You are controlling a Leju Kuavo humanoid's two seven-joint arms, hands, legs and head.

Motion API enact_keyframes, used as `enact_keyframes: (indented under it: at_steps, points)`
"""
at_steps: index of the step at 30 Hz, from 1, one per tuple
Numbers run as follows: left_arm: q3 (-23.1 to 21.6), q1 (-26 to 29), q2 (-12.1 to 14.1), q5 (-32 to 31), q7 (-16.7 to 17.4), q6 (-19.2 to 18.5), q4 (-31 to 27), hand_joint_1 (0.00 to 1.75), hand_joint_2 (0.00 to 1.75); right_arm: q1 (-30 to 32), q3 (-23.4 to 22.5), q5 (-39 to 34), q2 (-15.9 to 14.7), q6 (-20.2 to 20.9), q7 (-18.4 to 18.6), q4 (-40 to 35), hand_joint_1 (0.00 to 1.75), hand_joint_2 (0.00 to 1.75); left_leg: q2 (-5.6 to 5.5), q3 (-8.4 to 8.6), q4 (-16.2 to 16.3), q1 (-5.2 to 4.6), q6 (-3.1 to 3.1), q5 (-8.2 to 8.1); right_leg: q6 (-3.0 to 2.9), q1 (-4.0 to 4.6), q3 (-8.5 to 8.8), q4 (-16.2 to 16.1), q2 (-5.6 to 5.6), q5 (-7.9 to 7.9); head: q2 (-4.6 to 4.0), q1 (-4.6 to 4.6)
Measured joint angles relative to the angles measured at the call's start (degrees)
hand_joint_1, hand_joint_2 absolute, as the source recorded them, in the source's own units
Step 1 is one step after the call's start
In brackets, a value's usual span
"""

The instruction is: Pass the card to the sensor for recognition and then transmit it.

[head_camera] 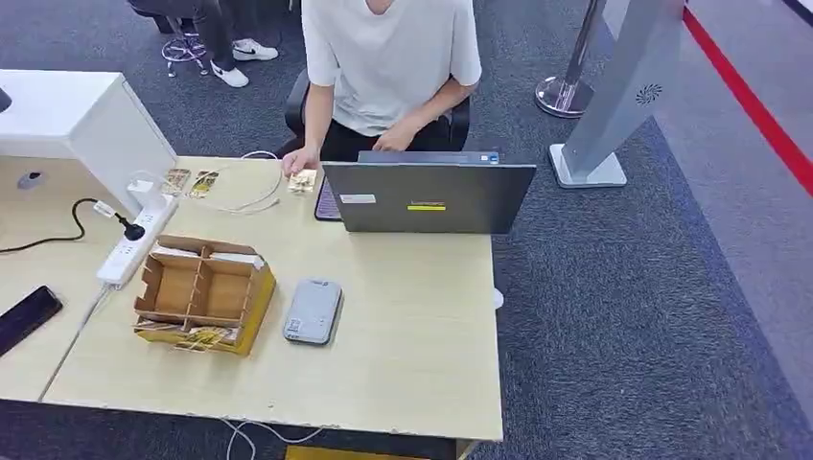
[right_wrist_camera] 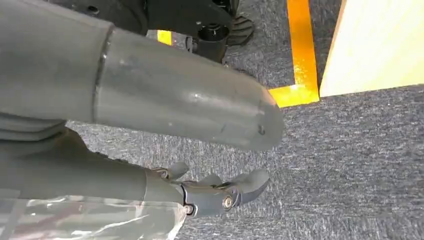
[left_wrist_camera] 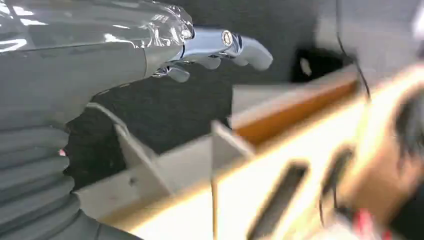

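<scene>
Right hand (right_wrist_camera: 210,192): nearest the lens in the right wrist view, hanging beside the table corner over grey carpet and a yellow floor stripe (right_wrist_camera: 300,55). Fingers loosely apart, nothing held.

Left hand (left_wrist_camera: 220,47): in the left wrist view, fingers extended and slightly spread, nothing held; beyond it a blurred table edge. That picture is too smeared to identify more.

Table (head_camera: 412,383): neither hand is over it in the head view. The cardboard card box (head_camera: 203,295), with divided compartments, stands left of centre; cards (head_camera: 197,335) appear to lie along its near edge, though they are too small to confirm how many. The grey sensor (head_camera: 313,310) lies flat just beside the box, to its right, with nothing on it. Further cards (head_camera: 190,182) lie at the far edge near a white power strip (head_camera: 134,244).

Person (head_camera: 388,67): seated behind an open laptop (head_camera: 427,196) at the far side, one hand resting on a card (head_camera: 303,181) by the laptop.

Assessment: the task appears not yet begun. No card is picked up, none is presented to the sensor, none handed on. All steps remain: take a card from the box, hold it to the sensor, then pass it across, presumably to the seated person.
</scene>
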Motion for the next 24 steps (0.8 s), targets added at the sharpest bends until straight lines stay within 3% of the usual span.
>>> enact_keyframes:
  at_steps: [5,8,11,14,17,20,24]
  points:
    - [-1.07,1.77,-2.16,-2.12,0.81,-1.64,-9.74,0.0,1.75,-0.26,-1.34,-0.17,0.07,0.0,0.13,0.37,0.0,0.0,0.02,0.02,0.0,0.0,0.0,0.01,-0.01,0.0,0.01,0.01,0.02,0.01,0.0,0.0]
    - [-1.64,2.13,-3.19,-8.12,-1.73,-0.28,-16.22,0.0,1.75,-0.47,-1.95,2.98,0.09,0.92,-0.13,0.57,0.0,0.0,0.02,0.03,0.0,0.02,0.0,0.01,-0.01,0.0,0.0,0.01,0.02,0.01,0.0,0.02]
    - [-1.84,1.62,-3.89,-20.18,2.4,-2.8,-22.31,0.0,1.75,-0.9,-2.21,2.97,0.15,0.98,-0.07,0.79,0.0,0.0,0.01,0.03,0.0,0.01,0.0,0.01,-0.01,0.0,0.0,0.01,0.02,0.01,0.0,0.0]
    - [-2.56,0.13,-4.39,-26.62,6.01,-4.2,-27.34,0.0,1.75,-1.13,-2.49,3.57,0.31,1.03,0.04,0.92,0.0,0.0,0.05,0.06,0.0,0.01,-0.05,0.04,-0.03,0.0,0.01,0.01,0.05,0.03,0.0,0.0]
    - [-3.59,-1.4,-4.72,-32.18,6.86,-3.56,-31.6,0.0,1.75,-1.38,-2.71,4.09,0.59,1.14,0.15,1.05,0.0,0.0,0.07,0.07,0.0,0.01,-0.06,0.05,-0.04,0.0,-0.01,0.02,0.08,0.04,0.0,0.0]
    - [-4.68,-2.6,-4.85,-49.27,8.01,-2.06,-35.41,0.0,1.75,-1.63,-2.89,5.59,0.68,1.77,0.44,1.11,0.0,0.0,0.06,0.07,0.01,0.01,-0.06,0.05,-0.04,0.0,-0.02,0.01,0.09,0.04,0.0,0.0]
    - [-6.99,-4.18,-4.67,-84.21,13.86,3.62,-37.67,0.0,1.75,-1.9,-2.93,6.77,0.98,1.96,0.65,1.29,0.0,0.0,0.05,0.06,0.0,0.02,-0.06,0.05,-0.04,0.0,-0.01,0.02,0.07,0.04,0.0,-0.02]
